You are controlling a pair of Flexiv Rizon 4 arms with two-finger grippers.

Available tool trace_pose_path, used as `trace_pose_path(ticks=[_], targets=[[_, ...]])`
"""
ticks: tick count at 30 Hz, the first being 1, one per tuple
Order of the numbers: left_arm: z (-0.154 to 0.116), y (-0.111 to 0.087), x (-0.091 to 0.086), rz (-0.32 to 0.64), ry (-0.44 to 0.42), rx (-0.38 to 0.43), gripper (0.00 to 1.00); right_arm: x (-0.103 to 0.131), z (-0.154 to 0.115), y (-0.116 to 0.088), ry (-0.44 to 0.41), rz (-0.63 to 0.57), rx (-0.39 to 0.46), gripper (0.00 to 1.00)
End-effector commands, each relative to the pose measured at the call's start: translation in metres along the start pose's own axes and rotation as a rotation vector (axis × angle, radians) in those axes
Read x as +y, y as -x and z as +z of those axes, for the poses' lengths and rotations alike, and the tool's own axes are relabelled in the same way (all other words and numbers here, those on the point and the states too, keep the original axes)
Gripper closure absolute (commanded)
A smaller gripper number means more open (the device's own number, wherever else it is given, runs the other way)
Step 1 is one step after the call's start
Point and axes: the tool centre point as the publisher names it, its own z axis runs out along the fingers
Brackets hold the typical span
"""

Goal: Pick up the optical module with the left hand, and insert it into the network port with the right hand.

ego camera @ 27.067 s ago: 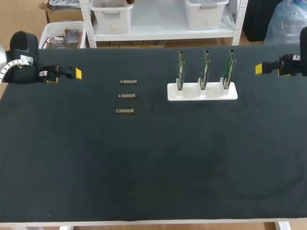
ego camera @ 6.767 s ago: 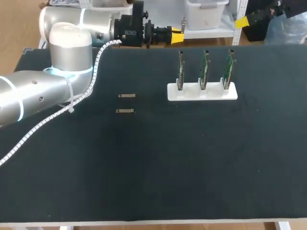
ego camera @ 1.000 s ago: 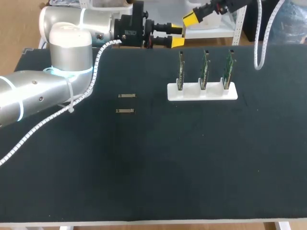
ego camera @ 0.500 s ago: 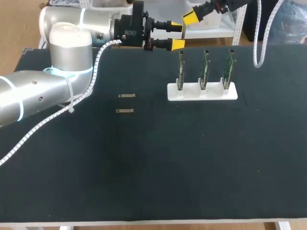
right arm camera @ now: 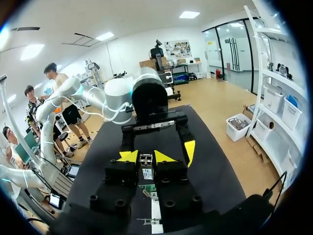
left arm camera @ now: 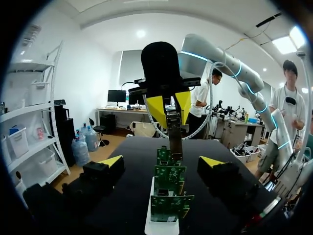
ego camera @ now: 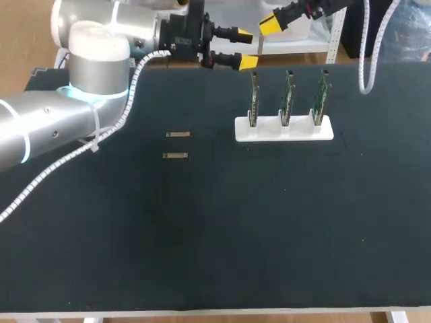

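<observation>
Bright, even overhead light. Matte black table soaks it up, barely any shadows. Glare on my left arm shell at 10 o'clock. Ceiling panels blown out in wrist views.

Left gripper spread wide, facing right gripper clamped on optical module.

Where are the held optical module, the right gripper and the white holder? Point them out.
optical module (left arm camera: pixel 174 139): left wrist view, its metal body.
right gripper (left arm camera: pixel 170 113): left wrist view, between its yellow tips.
white holder (ego camera: pixel 296 133): head view, front of its base.
</observation>
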Motion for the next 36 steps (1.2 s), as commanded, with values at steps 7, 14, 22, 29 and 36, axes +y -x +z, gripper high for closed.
trace_pose_path(ticks=[7,14,22,29,36], targets=[[-0.025,0.003,-0.008,0.047,0.014,0.154,0.00,0.002,0.001,-0.002,-0.002,-0.004,0.000,1.00],[-0.028,-0.009,-0.019,0.018,-0.030,0.257,0.00,0.001,0.003,-0.001,-0.001,-0.013,0.000,1.00],[-0.028,-0.016,-0.016,-0.021,0.007,0.288,0.00,0.001,0.003,0.000,0.004,-0.017,0.003,1.00],[-0.025,-0.015,-0.011,-0.012,0.022,0.296,0.00,0.001,0.002,0.001,0.006,-0.016,0.002,1.00],[-0.017,-0.029,-0.019,-0.031,-0.017,0.342,0.00,0.002,0.000,0.000,0.006,-0.012,-0.001,1.00]])
